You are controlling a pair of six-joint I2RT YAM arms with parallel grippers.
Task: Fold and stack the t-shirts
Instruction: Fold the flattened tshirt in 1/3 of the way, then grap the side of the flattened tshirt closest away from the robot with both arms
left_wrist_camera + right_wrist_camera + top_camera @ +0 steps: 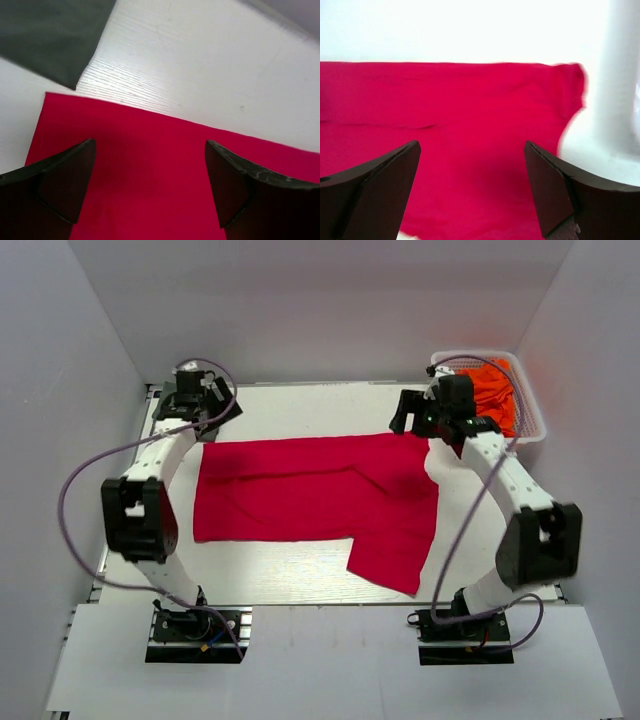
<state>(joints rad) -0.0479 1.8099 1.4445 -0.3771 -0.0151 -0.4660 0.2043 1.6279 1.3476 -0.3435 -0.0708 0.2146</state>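
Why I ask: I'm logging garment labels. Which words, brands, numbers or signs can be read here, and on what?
No readable text in any view.
red t-shirt: plain, no print or tag showing.
orange t-shirts in the white basket: no lettering visible.
dark grey-green cloth: plain.
arm bases: any marks too small to read.

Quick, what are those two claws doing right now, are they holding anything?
Left gripper: open, holding nothing, above the red t-shirt.
Right gripper: open, holding nothing, also above the red t-shirt.
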